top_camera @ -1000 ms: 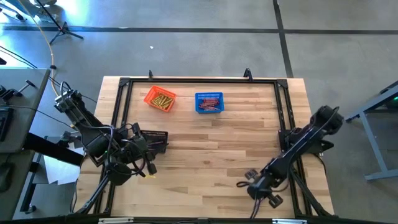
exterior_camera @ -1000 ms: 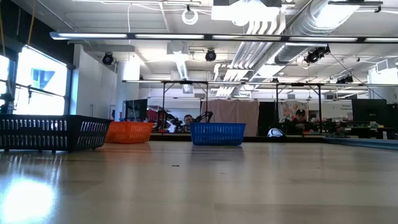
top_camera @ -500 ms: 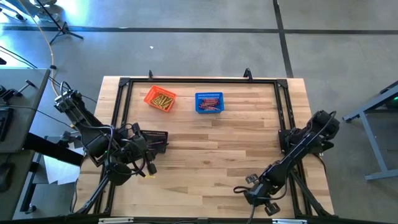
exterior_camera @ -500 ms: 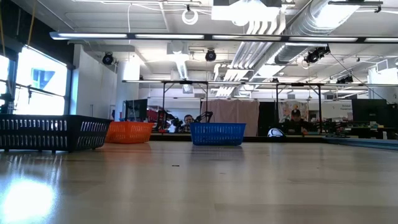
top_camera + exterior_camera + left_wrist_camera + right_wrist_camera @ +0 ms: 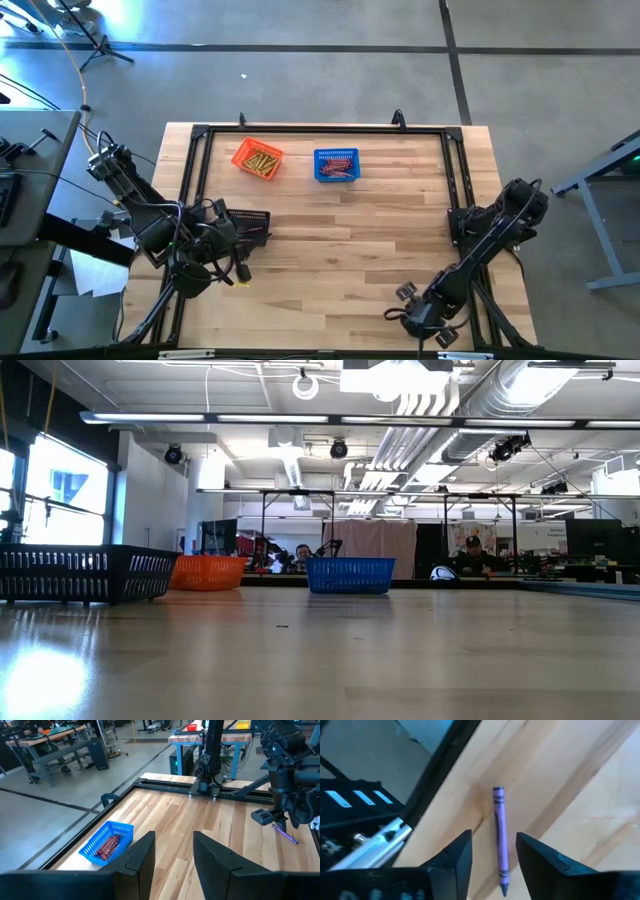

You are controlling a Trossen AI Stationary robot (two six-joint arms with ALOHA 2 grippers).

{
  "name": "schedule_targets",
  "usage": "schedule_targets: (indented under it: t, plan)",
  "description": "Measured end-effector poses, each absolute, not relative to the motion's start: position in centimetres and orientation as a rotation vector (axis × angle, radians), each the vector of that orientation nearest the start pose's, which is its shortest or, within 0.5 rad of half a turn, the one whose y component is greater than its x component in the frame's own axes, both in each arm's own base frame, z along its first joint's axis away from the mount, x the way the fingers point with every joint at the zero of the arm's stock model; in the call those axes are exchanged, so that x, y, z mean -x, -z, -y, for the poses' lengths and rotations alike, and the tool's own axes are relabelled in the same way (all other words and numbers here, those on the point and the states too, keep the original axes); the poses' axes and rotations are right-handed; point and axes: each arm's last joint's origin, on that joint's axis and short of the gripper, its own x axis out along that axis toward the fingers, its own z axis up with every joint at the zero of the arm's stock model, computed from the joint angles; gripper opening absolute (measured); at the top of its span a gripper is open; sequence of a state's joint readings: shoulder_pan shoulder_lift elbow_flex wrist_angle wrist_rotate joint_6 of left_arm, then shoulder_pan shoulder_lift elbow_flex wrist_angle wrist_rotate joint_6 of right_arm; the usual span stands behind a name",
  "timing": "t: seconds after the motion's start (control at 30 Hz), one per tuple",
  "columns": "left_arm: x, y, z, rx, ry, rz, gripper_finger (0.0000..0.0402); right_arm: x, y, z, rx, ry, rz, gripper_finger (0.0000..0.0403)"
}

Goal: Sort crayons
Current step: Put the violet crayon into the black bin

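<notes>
R gripper (image 5: 420,318) has dropped further toward the table's near edge since 0.5 s ago, its fingers (image 5: 457,855) apart astride a purple crayon (image 5: 499,840) lying flat on the wood by the near R corner, not gripped. Yellow crayons (image 5: 262,162) fill the orange basket (image 5: 240,155); red ones (image 5: 340,170) the blue basket (image 5: 336,154). L gripper (image 5: 262,228) waits at L edge over the black basket (image 5: 252,215), fingers (image 5: 142,855) apart.

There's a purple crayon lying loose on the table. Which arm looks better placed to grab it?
The right. Its gripper hangs open right over the purple crayon, fingers on either side, near the table's front right edge. The left gripper sits far across the table by the black basket.
</notes>
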State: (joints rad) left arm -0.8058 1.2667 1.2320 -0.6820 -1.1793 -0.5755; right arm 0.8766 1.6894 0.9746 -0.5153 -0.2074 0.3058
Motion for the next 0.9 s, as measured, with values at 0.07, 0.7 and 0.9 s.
schedule_targets:
  t: [0.07,0.7,0.9]
  plan:
    - [-19.1,-35.5,16.0,-0.042,-0.447,-0.272,0.0117,-19.1,-15.9,-24.0,0.205,-0.709,-1.329,0.0140]
    - [-19.1,-35.4,16.1,-0.034,-0.417,-0.292,0.0117,-19.1,-14.7,-25.1,0.222,-0.716,-1.298,0.0139]
    - [-19.1,-35.4,16.1,-0.034,-0.417,-0.292,0.0117,-19.2,-13.1,-25.5,0.245,-0.704,-1.344,0.0139]
